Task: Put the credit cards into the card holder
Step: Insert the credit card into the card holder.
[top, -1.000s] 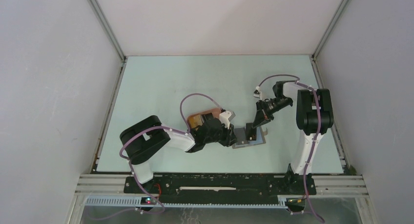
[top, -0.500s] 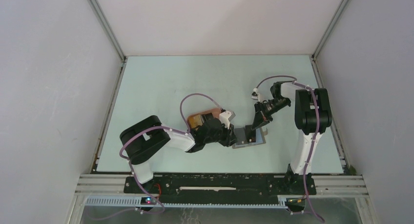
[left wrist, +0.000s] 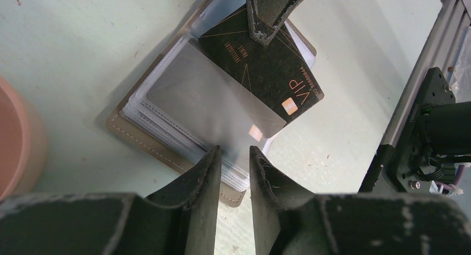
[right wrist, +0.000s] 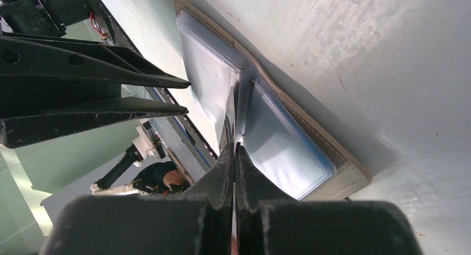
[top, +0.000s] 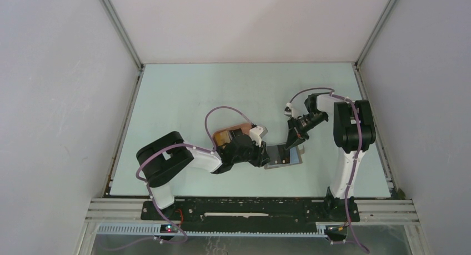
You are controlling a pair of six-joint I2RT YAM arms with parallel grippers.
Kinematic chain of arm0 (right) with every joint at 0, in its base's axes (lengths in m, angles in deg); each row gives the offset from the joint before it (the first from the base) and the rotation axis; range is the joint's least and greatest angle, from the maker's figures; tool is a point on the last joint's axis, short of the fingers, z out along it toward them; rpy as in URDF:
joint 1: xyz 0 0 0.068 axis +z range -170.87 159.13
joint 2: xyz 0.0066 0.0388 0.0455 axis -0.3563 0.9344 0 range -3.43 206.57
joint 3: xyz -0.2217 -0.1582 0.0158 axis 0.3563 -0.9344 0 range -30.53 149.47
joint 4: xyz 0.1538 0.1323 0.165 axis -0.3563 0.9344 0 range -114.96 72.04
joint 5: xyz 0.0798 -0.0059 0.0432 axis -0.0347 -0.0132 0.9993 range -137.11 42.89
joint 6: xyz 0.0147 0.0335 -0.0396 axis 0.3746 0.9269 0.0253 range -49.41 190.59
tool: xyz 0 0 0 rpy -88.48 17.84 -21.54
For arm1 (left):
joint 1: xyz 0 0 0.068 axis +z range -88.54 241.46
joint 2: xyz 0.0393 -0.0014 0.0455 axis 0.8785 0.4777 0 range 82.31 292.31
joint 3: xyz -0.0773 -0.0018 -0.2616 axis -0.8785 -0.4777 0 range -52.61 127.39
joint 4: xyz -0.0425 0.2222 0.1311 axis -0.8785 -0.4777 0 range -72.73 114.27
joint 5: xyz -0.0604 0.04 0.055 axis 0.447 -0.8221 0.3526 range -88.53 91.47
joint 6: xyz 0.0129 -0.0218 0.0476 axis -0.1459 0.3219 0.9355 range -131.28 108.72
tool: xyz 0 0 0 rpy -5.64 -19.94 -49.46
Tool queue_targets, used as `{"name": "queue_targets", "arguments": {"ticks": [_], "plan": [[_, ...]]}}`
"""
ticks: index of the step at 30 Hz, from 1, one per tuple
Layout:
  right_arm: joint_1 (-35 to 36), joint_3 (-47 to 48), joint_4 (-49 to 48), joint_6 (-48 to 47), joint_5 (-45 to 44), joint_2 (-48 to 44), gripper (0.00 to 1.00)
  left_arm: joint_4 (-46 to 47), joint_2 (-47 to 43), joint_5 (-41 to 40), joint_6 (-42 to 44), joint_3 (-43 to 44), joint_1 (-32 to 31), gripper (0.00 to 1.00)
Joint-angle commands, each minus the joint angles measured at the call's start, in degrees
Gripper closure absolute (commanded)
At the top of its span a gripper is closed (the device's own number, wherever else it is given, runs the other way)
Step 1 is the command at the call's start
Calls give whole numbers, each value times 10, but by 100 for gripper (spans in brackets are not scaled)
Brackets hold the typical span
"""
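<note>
Item: open grey stitched folding card holder with clear plastic sleeves [left wrist: 166,113], flat on the pale green table [top: 183,94]; landmark for all entries.

Right gripper [left wrist: 270,30]: clenched on a black gold-lettered VIP credit card [left wrist: 261,71], standing edge-down over the holder's centre fold. Over the last second it has moved nearer the holder; insertion looks underway, not finished.

Left gripper [left wrist: 233,155]: partly parted, straddling the holder's near edge, apparently steadying it.

Peach-orange oval tray [top: 236,131]: just left of the holder.

right gripper [right wrist: 234,155] pinches a thin card [right wrist: 228,119] edge-on over the open card holder [right wrist: 277,138]; left gripper [right wrist: 183,96] reaches in nearby.
</note>
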Motion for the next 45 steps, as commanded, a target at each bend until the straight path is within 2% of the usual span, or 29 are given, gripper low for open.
{"name": "queue_targets", "arguments": {"ticks": [1, 11, 22, 31, 41, 43, 45], "plan": [[5, -1, -8, 22, -19, 7, 99, -33, -9, -11, 11, 15, -1, 69], [28, -1, -22, 47, -27, 19, 94, -34, -13, -12, 8, 15, -1, 68], [34, 24, -33, 65, -2, 47, 94, -34, -20, -14, 4, 14, -1, 66], [20, 30, -64, 95, 9, 34, 100, -34, -29, -13, 1, 10, -1, 65], [25, 30, -67, 98, 8, 44, 100, -34, -37, -15, -1, 6, -1, 63], [33, 30, -67, 98, 5, 45, 98, -34, -41, -18, -1, 4, -1, 62], [41, 32, -67, 97, 1, 44, 91, -38, -46, -21, -1, 3, -1, 61]]}}
